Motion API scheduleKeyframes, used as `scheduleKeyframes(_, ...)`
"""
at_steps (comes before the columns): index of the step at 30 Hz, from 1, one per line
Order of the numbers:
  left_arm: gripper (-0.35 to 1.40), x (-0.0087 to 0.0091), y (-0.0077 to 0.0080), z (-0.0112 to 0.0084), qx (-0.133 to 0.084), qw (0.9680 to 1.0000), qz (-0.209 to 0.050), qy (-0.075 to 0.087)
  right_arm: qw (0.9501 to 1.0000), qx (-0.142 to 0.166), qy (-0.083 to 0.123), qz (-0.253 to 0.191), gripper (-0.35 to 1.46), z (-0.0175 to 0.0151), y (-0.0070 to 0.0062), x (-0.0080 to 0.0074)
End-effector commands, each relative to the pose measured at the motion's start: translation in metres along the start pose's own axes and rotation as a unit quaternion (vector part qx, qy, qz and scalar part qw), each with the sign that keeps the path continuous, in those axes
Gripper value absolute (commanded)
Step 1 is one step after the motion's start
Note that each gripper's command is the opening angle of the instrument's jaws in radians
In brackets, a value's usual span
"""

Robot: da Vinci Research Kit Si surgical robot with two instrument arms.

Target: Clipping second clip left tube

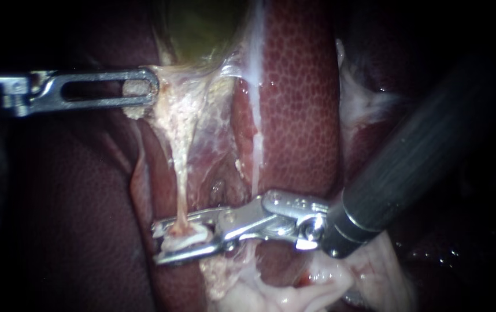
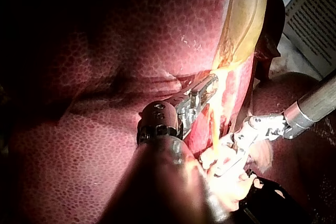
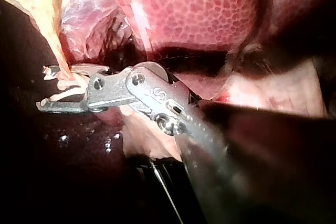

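Observation:
The left tube (image 1: 182, 173), a thin pale strand, runs down from the gallbladder (image 1: 202, 29) into the jaws of my right instrument (image 1: 181, 237). Those jaws straddle the tube from the right and hold a white clip (image 1: 185, 236) around it. The right wrist view shows the same: the right instrument (image 3: 63, 95), the clip (image 3: 71, 93) and the tube (image 3: 55, 51). My left instrument (image 1: 144, 95) reaches in from the left, its slotted jaws shut on pale tissue at the gallbladder's neck. The left wrist view shows the left instrument (image 2: 202, 92) holding that tissue taut, with my right instrument (image 2: 231, 156) beyond it.
A second whitish tube (image 1: 255, 133) runs to the right of the clipped one, along the mottled red liver (image 1: 300, 104). Loose pale tissue (image 1: 294, 292) lies below the right instrument's wrist. Dark liver (image 1: 74, 219) fills the left side. A printed sheet (image 2: 315, 9) lies beyond the organ.

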Motion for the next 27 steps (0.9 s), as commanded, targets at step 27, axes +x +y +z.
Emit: scheduleKeyframes(27, -0.35, 0.0, 0.0, 0.0, -0.001, 1.0, 0.0, 0.001, 0.9997, -0.001, -0.017, 0.018, -0.35, -0.0007, 0.0002, -0.0006)
